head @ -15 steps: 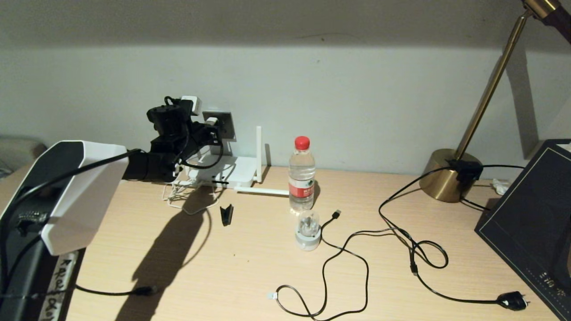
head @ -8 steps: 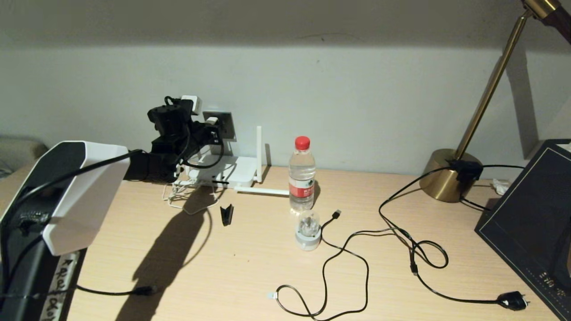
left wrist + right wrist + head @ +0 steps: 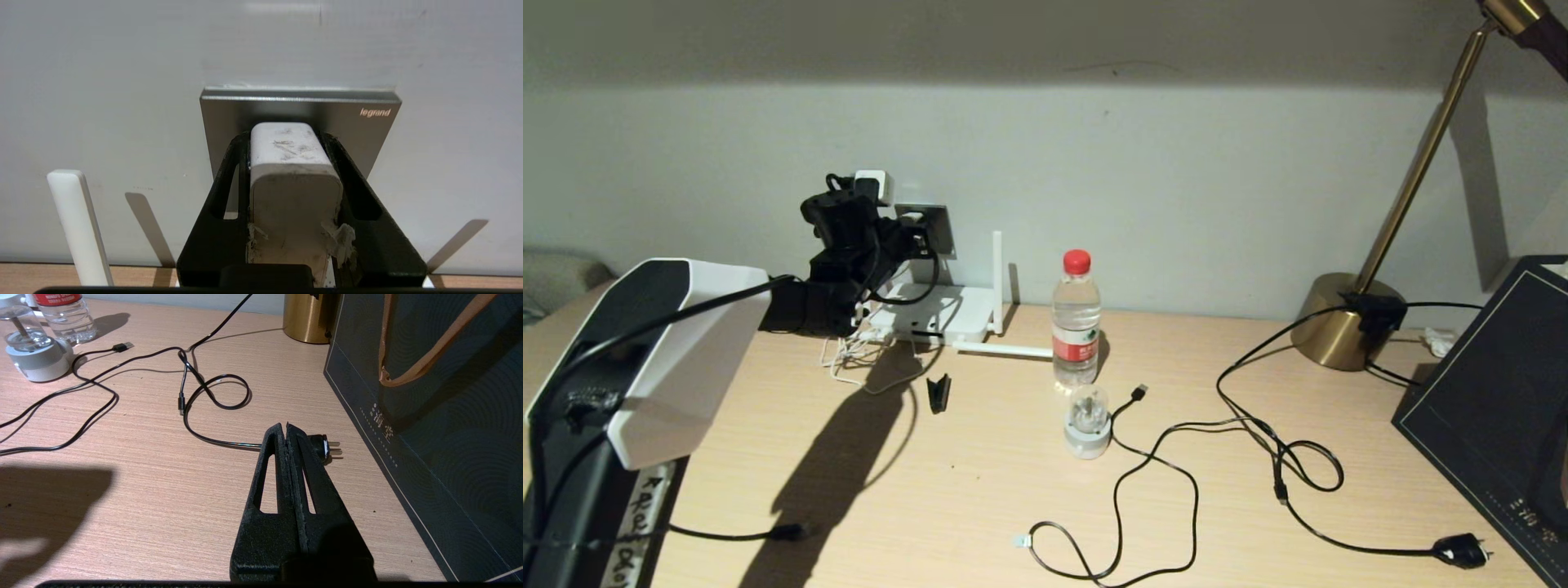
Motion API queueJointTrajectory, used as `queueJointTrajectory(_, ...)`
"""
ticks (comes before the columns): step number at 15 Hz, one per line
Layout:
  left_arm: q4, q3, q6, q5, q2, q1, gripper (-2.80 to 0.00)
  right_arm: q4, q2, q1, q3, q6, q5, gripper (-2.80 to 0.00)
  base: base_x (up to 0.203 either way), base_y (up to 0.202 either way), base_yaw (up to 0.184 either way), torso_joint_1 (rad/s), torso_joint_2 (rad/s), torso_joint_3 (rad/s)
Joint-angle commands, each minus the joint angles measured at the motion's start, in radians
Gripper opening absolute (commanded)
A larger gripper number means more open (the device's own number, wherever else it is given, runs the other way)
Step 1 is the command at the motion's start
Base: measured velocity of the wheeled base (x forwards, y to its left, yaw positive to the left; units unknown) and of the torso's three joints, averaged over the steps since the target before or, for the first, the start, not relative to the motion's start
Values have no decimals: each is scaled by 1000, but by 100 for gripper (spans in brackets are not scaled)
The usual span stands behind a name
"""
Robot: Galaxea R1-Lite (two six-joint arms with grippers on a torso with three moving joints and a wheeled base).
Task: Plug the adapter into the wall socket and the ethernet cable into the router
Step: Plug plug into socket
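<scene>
Desk (image 3: 980, 490): wide wooden surface that carries everything; the loose cables lie toward 5 o'clock in the head view.
Router (image 3: 935, 314): flat white box at the wall, at about 9 o'clock from the centre, directly under the socket, so its cord probably reaches the socket easily.
Left gripper (image 3: 286, 134): it is raised in front of the wall above the router and clamps the adapter between both fingers, with the plug end facing the plate, probably to push it straight in.
Wall socket (image 3: 367, 134): grey plate on the wall, right behind the adapter; whether the pins are already inside is hidden.
Right gripper (image 3: 286, 430): fully closed, empty, idle over the desk near a black plug (image 3: 320, 447).
Adapter (image 3: 292, 171): small white cube, held level.
</scene>
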Motion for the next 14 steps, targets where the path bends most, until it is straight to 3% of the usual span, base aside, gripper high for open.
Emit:
queueJointTrajectory(1,-12,15,-2,2,-21,-7,-280,0,1,0,0,-1,0,-280,0,0,0,0,0,0)
queueJointTrajectory(4,-50,125,-1,8,-84,-9,-280,0,1,0,0,-1,0,-280,0,0,0,0,0,0)
queueJointTrajectory(8,-114,460,1,9,-277,-33,-280,0,1,0,0,-1,0,-280,0,0,0,0,0,0)
queueJointTrajectory(10,-109,571,2,10,-414,-54,-280,0,1,0,0,-1,0,-280,0,0,0,0,0,0)
queueJointTrajectory(12,18,620,3,14,-547,-86,-280,0,1,0,0,-1,0,-280,0,0,0,0,0,0)
queueJointTrajectory(14,310,653,-1,51,-680,-120,-280,0,1,0,0,-1,0,-280,0,0,0,0,0,0)
